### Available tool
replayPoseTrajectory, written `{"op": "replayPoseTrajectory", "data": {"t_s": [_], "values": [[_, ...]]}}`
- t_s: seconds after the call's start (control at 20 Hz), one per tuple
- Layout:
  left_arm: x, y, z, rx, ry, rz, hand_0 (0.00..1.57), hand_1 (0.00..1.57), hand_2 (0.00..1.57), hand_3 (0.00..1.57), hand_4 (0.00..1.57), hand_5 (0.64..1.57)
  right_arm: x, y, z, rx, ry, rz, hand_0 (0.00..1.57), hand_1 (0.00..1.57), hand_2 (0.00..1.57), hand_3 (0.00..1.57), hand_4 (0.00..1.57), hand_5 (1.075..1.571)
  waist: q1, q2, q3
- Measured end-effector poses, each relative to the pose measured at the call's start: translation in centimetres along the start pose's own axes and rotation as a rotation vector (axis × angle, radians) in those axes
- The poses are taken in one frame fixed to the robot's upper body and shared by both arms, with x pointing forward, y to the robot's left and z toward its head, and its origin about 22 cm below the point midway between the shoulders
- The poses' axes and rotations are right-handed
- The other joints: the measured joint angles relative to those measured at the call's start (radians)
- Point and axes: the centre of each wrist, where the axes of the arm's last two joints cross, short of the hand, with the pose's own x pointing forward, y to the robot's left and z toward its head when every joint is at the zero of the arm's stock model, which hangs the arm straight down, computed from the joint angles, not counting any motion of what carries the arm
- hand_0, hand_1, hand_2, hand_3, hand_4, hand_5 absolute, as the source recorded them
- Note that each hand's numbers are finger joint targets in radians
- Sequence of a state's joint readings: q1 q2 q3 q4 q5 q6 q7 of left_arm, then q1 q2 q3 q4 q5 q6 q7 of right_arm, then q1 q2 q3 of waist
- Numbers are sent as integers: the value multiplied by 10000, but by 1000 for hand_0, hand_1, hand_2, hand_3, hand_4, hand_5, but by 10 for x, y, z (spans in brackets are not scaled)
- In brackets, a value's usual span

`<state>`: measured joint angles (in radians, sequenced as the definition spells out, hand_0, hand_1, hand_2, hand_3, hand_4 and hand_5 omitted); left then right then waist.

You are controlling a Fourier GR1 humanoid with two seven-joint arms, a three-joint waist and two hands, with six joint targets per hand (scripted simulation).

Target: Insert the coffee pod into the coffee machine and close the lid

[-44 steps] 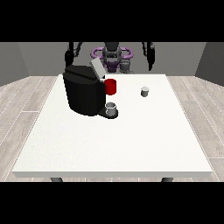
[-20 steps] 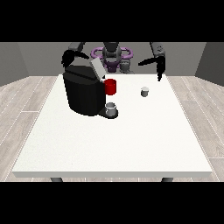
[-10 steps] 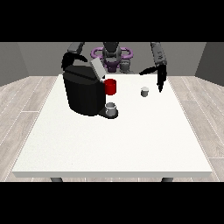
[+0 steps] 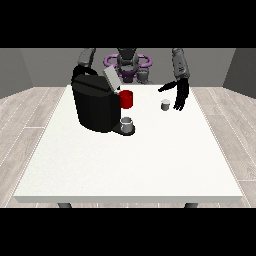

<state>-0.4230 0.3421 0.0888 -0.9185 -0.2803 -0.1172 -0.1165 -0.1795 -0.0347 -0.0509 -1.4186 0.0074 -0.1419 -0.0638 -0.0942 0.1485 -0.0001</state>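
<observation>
A small grey coffee pod [image 4: 165, 104] stands on the white table [image 4: 130, 155], right of the machine. The black coffee machine [image 4: 95, 102] sits at the table's left rear, its grey lid [image 4: 112, 79] tilted up and open. It has a red part [image 4: 126, 99] at its front and a grey cup [image 4: 128, 124] on its base. The hand at the view's right [image 4: 179, 95] hangs just right of the pod with its fingers straight and pointing down, thumb stretched towards the pod, not touching it. The hand at the view's left is partly hidden behind the machine; its top and thumb show above it.
The robot's torso [image 4: 128, 64] stands behind the table's far edge. Wooden floor surrounds the table.
The hand at the view's right has come down and forward from the robot's shoulder height to beside the pod. The arm at the view's left has settled behind the machine.
</observation>
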Motion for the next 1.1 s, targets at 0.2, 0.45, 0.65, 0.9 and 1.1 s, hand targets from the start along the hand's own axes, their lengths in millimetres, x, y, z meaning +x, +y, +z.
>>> {"op": "replayPoseTrajectory", "data": {"t_s": [0.2,0.45,0.65,0.9,1.1], "values": [[-11,9,-2,1,423,-444,615,615,738,477,0,1571,3,4,-4,43,166,95,0,0,0,0,412,1571,-61,14,0],[-19,-3,-2,-259,717,-1469,568,568,698,414,0,1571,-2,8,-3,29,283,163,0,0,0,0,386,1571,-151,-36,1],[-26,-3,-2,-222,691,-2207,645,645,788,527,0,1571,-1,6,-5,10,314,80,0,0,0,0,453,1571,-230,9,-1],[-23,-14,-9,14,504,-2850,686,686,849,651,288,1571,-6,3,-5,23,502,77,0,0,0,0,527,1571,-235,-128,1],[-20,-13,-14,560,110,-3107,836,836,974,748,380,1571,-4,8,-8,-30,362,48,0,0,0,0,515,1571,-254,77,-2]]}}
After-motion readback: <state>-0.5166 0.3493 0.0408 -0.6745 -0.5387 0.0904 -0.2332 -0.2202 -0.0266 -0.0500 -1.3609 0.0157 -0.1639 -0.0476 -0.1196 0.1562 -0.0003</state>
